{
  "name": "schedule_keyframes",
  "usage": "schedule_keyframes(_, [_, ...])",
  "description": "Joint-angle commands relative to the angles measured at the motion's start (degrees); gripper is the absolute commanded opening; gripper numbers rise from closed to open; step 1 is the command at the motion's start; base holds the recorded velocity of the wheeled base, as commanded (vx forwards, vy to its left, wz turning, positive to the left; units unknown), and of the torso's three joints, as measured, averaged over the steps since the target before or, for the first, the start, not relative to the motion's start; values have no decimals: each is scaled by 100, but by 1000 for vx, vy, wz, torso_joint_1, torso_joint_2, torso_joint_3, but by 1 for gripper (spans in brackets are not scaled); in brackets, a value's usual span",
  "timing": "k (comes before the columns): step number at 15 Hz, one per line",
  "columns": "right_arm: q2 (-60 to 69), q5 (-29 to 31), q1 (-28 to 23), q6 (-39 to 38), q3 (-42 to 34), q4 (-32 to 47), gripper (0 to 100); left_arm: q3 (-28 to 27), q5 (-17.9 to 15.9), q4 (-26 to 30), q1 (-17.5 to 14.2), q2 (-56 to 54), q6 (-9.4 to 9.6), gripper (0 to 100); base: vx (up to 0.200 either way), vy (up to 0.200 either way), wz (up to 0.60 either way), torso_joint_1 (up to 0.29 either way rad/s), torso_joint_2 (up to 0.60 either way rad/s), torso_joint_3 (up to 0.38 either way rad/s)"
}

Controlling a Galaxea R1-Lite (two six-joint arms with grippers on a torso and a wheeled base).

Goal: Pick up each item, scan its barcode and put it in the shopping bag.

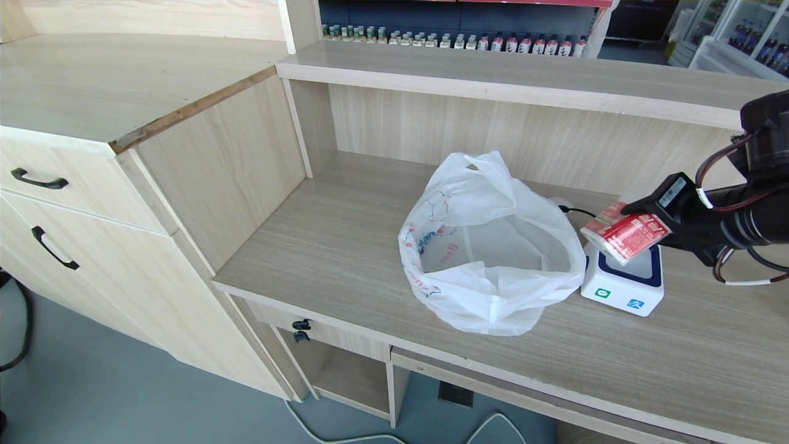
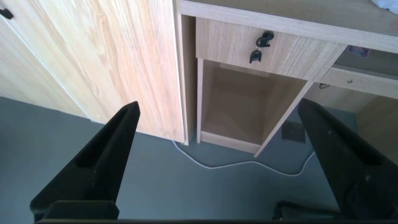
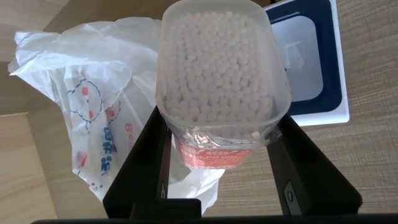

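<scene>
**Colleague:** Which arm has the item?

**Me:** The right one. My left gripper [image 2: 217, 106] hangs low by the front of the desk [image 1: 345, 234], over the floor. Its fingers [image 2: 93, 168] are spread wide with nothing between them.

**Colleague:** And the right?

**Me:** My right gripper [image 1: 647, 219] has its fingers [image 3: 149, 155] clamped on the two sides of a clear tub of cotton swabs [image 1: 625, 234] with a red label. The tub sticks out past my fingertips. Its long axis runs on from the fingers toward my left, tilted rather than level.

**Colleague:** Where is that over the desk?

**Me:** It is in the air, over the near-left part of the scanner [image 1: 622, 287] and not touching it. The scanner is the white box with the dark blue window, and it sits flat on the desk.

**Colleague:** So is it scanned?

**Me:** I cannot tell. I cannot make out the barcode, so I would guess the scan is the step in hand.

**Colleague:** And the bag?

**Me:** The shopping bag [image 1: 487, 246] stands to my left of the tub, touching the scanner's side. Its mouth gapes upward and it looks empty. I judge the drop to be a short carry leftward along the tub's own axis, and the right arm is much the nearer. The soft rim could catch the tub's leading end, so I would go in from above.

**Colleague:** Anything behind?

**Me:** A row of bottles [image 1: 456, 41] on a far shelf.
</scene>
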State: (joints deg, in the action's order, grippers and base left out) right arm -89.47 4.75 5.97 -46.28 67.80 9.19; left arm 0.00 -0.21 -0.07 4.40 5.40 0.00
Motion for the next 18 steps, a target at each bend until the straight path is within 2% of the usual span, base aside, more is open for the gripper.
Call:
schedule_keyframes(1, [35, 8, 18, -31, 5, 12, 0, 0, -6, -1, -1, 5, 0, 100, 0, 0, 0, 0, 0, 0])
schedule_keyframes(9, [298, 166, 106, -180, -92, 303, 0, 0, 3, -1, -1, 5, 0, 100, 0, 0, 0, 0, 0, 0])
schedule_keyframes(18, [360, 193, 176, -189, -30, 241, 0, 0, -6, -1, -1, 5, 0, 100, 0, 0, 0, 0, 0, 0])
